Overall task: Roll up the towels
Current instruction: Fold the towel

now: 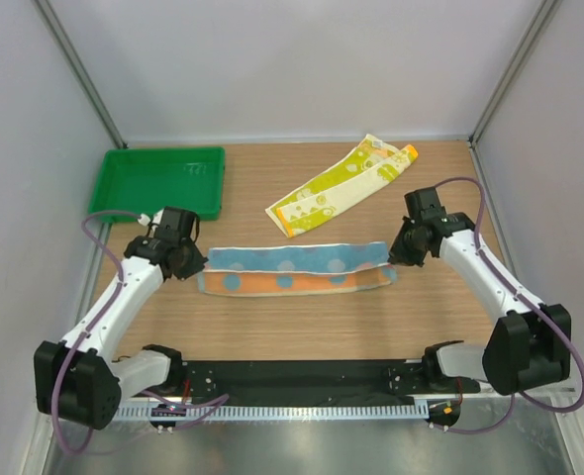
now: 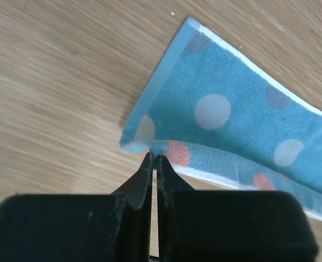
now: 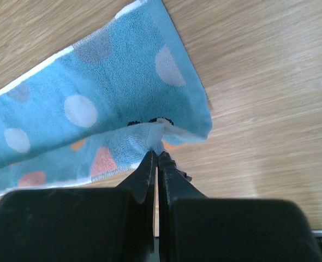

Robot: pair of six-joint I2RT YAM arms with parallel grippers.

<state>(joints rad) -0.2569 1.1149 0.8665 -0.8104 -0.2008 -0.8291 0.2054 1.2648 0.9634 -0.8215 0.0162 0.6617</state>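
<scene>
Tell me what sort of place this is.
Probably a robot test cell, not a home: a wooden table boxed in by plain white walls and metal posts, a left arm and right arm mounted at its near edge, with a blue towel and a yellow-green towel on it.

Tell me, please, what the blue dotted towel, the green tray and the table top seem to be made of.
Blue dotted towel: looks like soft terry cloth, matte, with fuzzy pile and limp folds.
Green tray: probably moulded plastic, smooth, evenly coloured, slightly glossy.
Table top: wood or wood-look laminate; grain lines show, but the look does not settle which.
</scene>
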